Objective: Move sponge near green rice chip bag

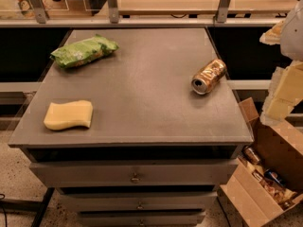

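Camera view. Grey cabinet top point(142, 84), drawers point(135, 176) beneath, speckled floor point(12, 178) at lower left. Metal rail point(142, 21) with uprights runs behind.

Sponge point(68, 115) flat at front-left of top, near front edge. Bag point(84, 51) at rear-left, well apart from sponge. Can point(209, 76) on its side at right, not between sponge and bag.

Open cardboard box point(265, 174) on floor right of cabinet, cans inside.

Gripper point(283, 96) at right frame edge, beyond top's right side, above box. Wide open.
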Tool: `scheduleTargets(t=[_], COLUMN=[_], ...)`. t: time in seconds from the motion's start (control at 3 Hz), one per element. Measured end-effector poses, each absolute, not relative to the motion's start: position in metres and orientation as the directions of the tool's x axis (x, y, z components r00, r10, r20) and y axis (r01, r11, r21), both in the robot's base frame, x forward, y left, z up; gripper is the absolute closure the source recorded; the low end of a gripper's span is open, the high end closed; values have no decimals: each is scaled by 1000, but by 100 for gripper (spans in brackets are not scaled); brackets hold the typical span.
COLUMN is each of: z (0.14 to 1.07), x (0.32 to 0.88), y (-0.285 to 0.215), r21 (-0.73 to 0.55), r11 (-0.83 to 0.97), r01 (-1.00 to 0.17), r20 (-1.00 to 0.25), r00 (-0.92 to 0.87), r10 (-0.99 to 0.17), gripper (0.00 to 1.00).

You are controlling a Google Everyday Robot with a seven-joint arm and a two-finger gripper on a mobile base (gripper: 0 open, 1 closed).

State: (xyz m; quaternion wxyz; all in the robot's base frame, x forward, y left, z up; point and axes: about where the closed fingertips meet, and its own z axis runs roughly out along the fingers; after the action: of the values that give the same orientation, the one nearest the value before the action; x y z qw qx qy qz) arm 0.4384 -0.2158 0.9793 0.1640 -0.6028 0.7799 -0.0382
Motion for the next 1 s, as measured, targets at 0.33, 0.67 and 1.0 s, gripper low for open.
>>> scheduleTargets(t=[0.33, 0.67, 1.0], z=[979, 980, 980], x=[438, 441, 451], y=[-216, -200, -167], r21=[-257, -261, -268], r11=[270, 253, 224], r01=[-928, -932, -937], r20=[-210, -221, -255], r00=[-219, -197, -155], r10=[-953, -955, -954], gripper=[0, 0, 0])
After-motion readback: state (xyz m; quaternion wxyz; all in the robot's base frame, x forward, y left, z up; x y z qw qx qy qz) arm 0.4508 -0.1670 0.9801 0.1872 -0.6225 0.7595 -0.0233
